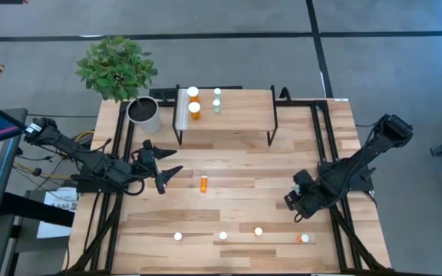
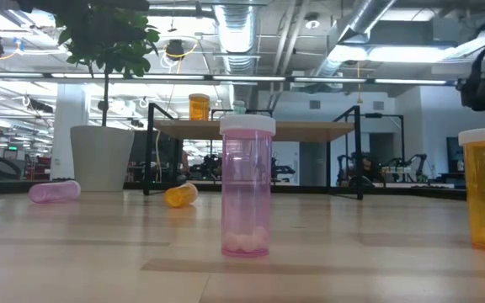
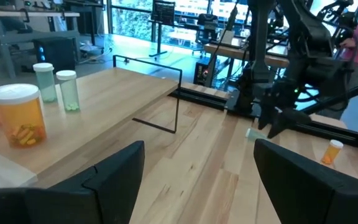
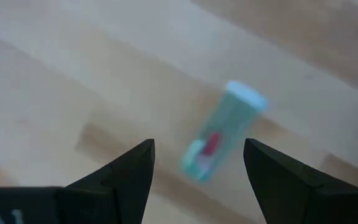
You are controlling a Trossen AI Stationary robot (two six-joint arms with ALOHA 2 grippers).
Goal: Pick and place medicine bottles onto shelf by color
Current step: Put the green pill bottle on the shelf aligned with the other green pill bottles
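Teal bottle point(image 4: 221, 134) lying under open right gripper point(image 4: 197, 165), plant pot point(image 1: 143, 113) beside shelf point(image 1: 236, 107)

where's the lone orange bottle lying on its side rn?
In the high view the orange bottle lies mid-table, in front of the shelf and just right of the left gripper; the low view shows it lying down.

Two matte black jointed arms; each hand point(image 1: 162, 170) point(image 1: 297, 202) has two broad, wedge-shaped black fingers point(image 4: 120, 177).
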